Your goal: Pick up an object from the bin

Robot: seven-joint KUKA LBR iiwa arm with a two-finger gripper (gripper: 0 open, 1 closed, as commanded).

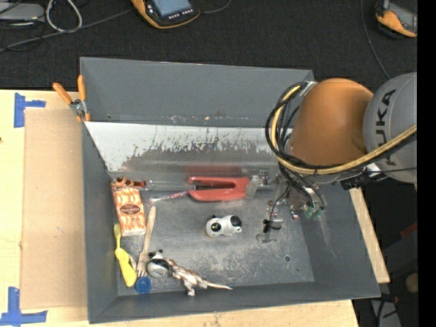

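My gripper [273, 221] hangs low over the right part of the bin floor, under the arm's orange cover. A small black-and-white toy [223, 226] lies just left of it, a short gap away. Behind both, along the back wall, rests a red-handled tool [218, 187] whose metal end points toward the gripper. Nothing shows in the gripper.
Along the left wall lie an orange-and-white packet [129, 208], a wooden stick [147, 239] and a yellow brush [125, 259] with a blue cap [142, 285] by its end. A tan dinosaur figure [192, 278] and a round silvery piece [157, 268] sit at the front.
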